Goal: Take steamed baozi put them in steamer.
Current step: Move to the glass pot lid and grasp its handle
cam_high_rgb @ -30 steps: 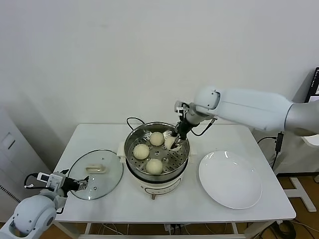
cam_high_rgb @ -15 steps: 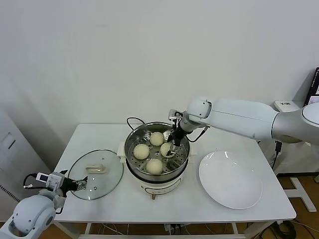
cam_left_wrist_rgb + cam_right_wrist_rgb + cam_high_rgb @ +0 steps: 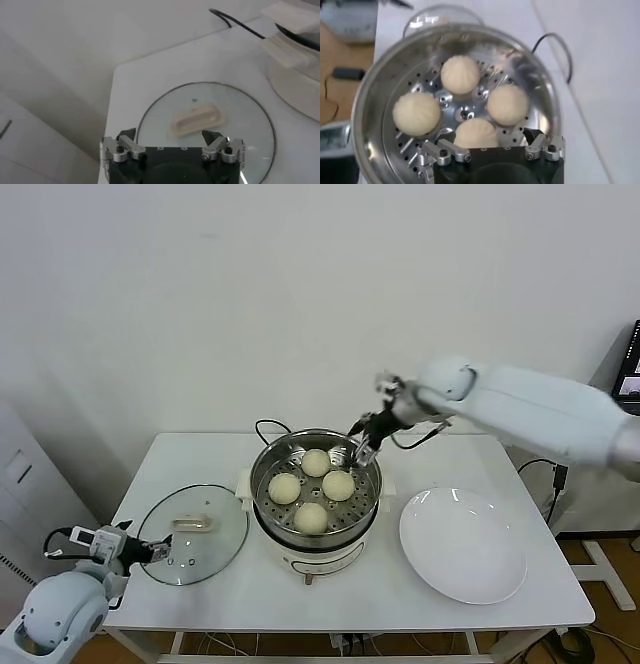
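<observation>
Above steamer (image 3: 315, 484) rim, right hand (image 3: 364, 446) spread wide, empty; 4 baozi (image 3: 338, 484) inside.

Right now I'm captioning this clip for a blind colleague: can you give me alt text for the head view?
Four baozi sit on the perforated tray of a steel steamer on a white table, with the open right gripper above its far right rim. A glass lid lies left of it, an empty white plate right; the left gripper waits open at the lid's edge.
</observation>
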You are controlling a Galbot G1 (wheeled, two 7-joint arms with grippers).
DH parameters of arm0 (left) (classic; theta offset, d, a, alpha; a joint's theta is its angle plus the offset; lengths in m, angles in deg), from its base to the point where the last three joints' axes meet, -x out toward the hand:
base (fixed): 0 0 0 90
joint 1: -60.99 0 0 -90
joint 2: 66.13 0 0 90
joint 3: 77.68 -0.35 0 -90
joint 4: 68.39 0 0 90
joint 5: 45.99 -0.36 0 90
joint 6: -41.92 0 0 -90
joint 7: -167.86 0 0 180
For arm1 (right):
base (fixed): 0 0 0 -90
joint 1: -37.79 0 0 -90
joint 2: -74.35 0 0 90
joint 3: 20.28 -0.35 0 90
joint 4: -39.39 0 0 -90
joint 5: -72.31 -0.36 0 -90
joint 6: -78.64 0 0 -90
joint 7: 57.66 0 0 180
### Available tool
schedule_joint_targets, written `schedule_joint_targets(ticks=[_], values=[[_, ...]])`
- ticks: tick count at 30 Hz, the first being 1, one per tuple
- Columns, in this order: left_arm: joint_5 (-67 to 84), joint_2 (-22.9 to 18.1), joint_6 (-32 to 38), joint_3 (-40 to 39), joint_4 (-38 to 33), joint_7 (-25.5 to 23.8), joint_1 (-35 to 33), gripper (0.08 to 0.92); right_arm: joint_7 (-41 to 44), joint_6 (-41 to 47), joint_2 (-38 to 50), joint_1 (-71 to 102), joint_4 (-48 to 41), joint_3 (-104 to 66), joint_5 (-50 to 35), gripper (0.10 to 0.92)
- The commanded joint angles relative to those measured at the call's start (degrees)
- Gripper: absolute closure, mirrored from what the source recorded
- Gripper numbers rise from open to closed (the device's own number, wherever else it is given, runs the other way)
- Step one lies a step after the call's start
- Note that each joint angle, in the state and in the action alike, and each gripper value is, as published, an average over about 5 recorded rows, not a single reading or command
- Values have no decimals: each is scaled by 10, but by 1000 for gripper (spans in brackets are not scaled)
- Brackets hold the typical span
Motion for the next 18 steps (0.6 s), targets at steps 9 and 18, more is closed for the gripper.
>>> schedule_joint_targets(ticks=[9,18], values=[[-336,10,260,-12,73,-97,-24,177,-336,-206,145,654,102,-799,93,203],[-568,-4,429,-15,127,-93,-38,177,-394,-218,-50,920,159,-1100,289,203]])
